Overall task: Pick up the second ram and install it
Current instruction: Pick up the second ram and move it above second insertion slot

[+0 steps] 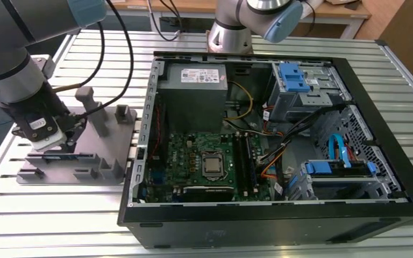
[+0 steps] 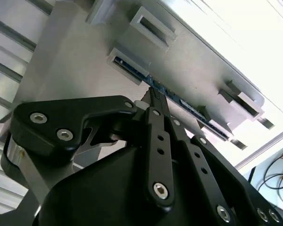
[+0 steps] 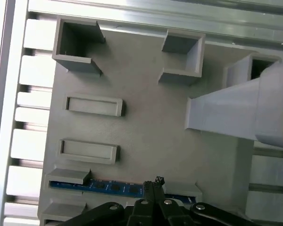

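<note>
The second ram stands on its long edge in a slot of the grey fixture block at the exterior view's left. In both wrist views it is a thin blue-green strip with dark chips. My gripper hangs straight over it. Its black fingers are shut together, and their tips sit right at the ram's upper edge near its middle. They do not pinch the board. The ram still rests in the fixture.
An open computer case lies at the exterior view's right, with the motherboard and its dark memory slots facing up. Grey upright posts rise from the fixture near the arm. A second arm's base stands behind the case.
</note>
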`<action>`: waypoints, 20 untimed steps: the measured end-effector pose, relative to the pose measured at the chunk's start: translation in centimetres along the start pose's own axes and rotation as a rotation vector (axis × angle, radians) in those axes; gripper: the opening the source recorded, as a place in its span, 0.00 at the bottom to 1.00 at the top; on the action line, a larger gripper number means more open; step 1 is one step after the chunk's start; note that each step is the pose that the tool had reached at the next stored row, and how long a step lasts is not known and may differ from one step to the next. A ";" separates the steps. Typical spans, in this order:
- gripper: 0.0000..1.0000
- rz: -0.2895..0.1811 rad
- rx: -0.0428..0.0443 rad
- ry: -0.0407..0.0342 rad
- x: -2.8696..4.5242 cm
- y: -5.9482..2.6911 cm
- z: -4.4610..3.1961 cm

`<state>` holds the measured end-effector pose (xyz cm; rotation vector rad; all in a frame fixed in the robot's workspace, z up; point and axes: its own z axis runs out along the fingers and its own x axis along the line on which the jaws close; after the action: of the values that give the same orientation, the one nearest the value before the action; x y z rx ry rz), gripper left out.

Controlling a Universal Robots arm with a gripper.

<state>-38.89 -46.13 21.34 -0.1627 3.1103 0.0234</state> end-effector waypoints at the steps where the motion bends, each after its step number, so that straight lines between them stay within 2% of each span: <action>1: 0.11 -0.017 -0.0005 0.0002 0.00 0.00 0.00; 7: 0.11 -0.112 -0.0030 0.0015 0.00 0.00 0.00; 20: 0.11 -0.242 -0.0067 0.0033 0.00 0.00 0.00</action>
<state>-38.89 -46.13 21.34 -0.5378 3.0698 0.0282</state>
